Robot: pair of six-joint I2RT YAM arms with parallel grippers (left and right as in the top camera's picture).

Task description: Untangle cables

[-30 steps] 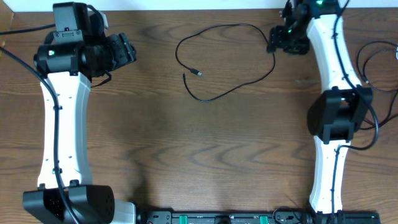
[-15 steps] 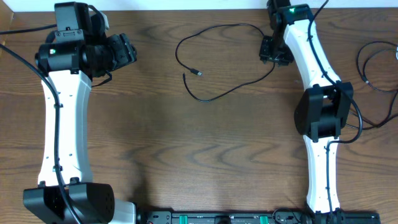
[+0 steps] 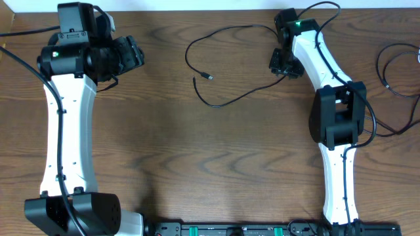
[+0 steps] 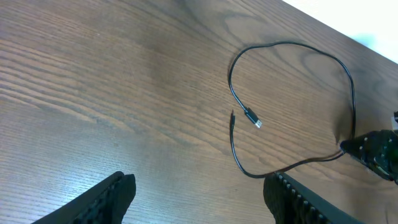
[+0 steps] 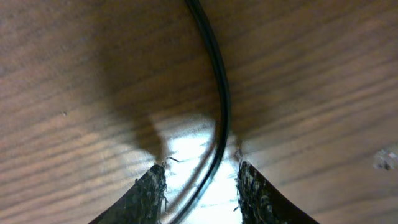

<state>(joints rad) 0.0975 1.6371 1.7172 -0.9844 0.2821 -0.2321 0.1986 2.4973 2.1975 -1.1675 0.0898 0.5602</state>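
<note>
Straddling the black cable (image 5: pixel 222 99), the right gripper (image 5: pixel 199 174) holds its 2 fingers (image 5: pixel 149 193) apart.

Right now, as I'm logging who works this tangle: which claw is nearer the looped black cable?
Right. The right claw straddles the looped black cable; the left claw hangs far to its left.

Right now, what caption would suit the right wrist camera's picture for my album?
The right gripper straddles a thin black cable on the wooden table, jaws apart either side.
</note>
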